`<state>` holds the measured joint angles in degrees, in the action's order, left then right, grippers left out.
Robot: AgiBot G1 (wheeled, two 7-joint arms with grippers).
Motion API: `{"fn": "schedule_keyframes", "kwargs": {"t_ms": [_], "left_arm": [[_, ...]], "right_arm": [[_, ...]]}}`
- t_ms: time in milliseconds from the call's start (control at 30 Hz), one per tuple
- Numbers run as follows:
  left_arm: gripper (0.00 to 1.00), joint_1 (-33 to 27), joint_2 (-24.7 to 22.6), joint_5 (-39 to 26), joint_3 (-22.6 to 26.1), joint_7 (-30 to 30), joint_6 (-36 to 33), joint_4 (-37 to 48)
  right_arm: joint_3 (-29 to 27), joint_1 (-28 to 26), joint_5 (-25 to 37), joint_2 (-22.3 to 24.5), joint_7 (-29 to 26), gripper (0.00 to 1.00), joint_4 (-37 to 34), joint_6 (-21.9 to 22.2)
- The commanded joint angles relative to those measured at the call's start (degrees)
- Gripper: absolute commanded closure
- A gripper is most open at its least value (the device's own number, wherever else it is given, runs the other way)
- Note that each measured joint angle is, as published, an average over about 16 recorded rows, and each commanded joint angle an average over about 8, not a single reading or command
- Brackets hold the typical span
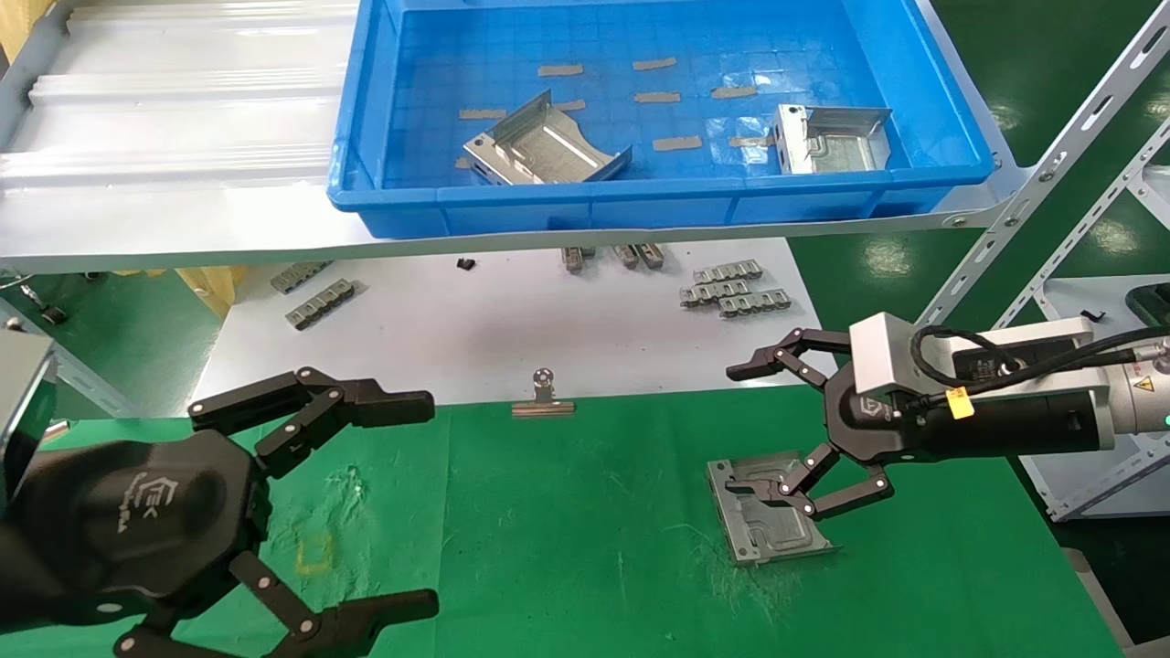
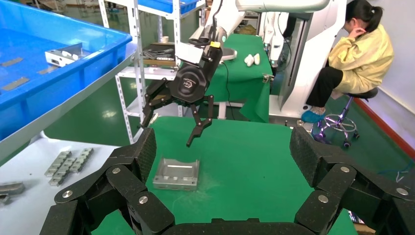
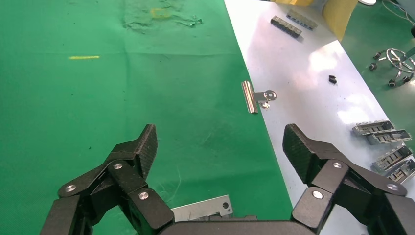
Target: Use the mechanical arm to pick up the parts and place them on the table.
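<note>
Table (image 1: 585, 548): green cloth with a faint yellow square outline toward the near left corner and whitish scuffs. White sheet (image 1: 475, 329) along the far edge, carrying grey ribbed clip strips (image 1: 731, 288) and a silver binder clip (image 1: 543, 397) at the green-white border. Part on the cloth (image 1: 772, 525): shiny silver. Blue tray (image 1: 658, 196) on the grey-white shelf (image 1: 174, 137); its floor has a square grid pattern with tan tape strips, and two more silver parts (image 1: 544, 146) lie inside. Left gripper (image 1: 407, 498): glossy black, white logo. Right gripper (image 1: 777, 429): black with white logo, on a white and black arm bearing a yellow tag
</note>
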<state>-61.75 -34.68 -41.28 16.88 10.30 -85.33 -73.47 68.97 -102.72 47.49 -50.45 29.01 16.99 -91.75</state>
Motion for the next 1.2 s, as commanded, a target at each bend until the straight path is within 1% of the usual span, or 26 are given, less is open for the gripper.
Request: {"fn": "schedule_keyframes", "kwargs": {"t_ms": [33, 200, 367, 1200], "left_arm": [[0.00, 0.0, 0.0, 0.0, 0.0, 0.0, 0.0, 0.0], [0.00, 0.0, 0.0, 0.0, 0.0, 0.0, 0.0, 0.0], [0.00, 0.0, 0.0, 0.0, 0.0, 0.0, 0.0, 0.0], [0.00, -0.1, 0.0, 0.1, 0.1, -0.1, 0.0, 0.1]], "right_arm": [[0.1, -0.1, 0.3, -0.2, 0.3, 0.00, -0.4, 0.0], [-0.3, 0.1, 0.8, -0.4, 0.3, 0.00, -0.3, 0.1], [-2.9, 2.1, 0.6, 0.3, -1.7, 0.00, 2.4, 0.4], [-24.8, 19.2, -2.2, 7.0, -18.4, 0.00, 26.2, 2.9]]}}
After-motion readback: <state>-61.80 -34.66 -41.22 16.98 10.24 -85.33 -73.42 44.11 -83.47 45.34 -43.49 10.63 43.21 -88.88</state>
